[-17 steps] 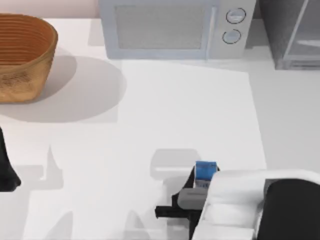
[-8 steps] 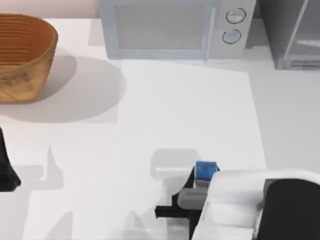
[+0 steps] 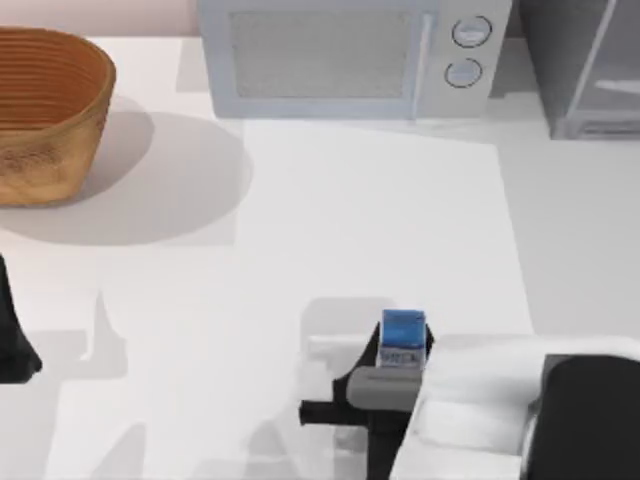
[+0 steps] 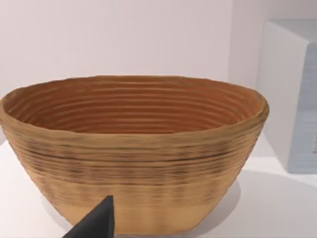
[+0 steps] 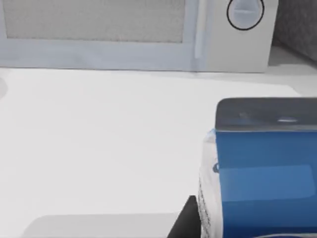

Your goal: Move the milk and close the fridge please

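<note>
The milk (image 3: 404, 333), a small carton with a blue top and a white lettered base, is near the table's front, right of centre. My right gripper (image 3: 402, 350) is shut on the milk, one black finger on each side, and holds it a little above the table. In the right wrist view the milk (image 5: 265, 168) is close and large. The fridge (image 3: 585, 70), a tall grey cabinet with a pale door, stands at the back right corner. Its speckled side (image 5: 297, 25) appears in the right wrist view. My left arm (image 3: 12, 340) is parked at the left edge.
A light-grey microwave (image 3: 340, 60) with two round knobs stands at the back centre, next to the fridge. A brown woven basket (image 3: 45, 110) sits at the back left and looms close in the left wrist view (image 4: 133, 148).
The milk has risen off the table in my right gripper and shifted slightly left and away from the front edge. My left arm has not moved.
</note>
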{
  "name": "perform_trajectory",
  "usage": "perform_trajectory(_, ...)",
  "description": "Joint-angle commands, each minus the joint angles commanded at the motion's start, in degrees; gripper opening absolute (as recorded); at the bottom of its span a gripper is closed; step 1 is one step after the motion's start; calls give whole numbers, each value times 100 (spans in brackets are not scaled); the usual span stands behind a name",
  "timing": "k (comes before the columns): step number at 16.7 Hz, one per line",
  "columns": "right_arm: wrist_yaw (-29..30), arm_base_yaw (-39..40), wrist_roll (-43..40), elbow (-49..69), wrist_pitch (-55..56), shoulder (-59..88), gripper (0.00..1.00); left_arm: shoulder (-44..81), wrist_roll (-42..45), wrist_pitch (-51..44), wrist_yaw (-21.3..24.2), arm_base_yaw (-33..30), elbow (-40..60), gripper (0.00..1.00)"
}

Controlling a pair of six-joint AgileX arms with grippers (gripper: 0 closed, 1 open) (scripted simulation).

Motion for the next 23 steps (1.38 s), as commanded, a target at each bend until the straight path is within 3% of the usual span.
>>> perform_trajectory(23, -78, 28, 102, -333, -669, -414, 0, 0, 0, 0, 0, 0, 0, 100)
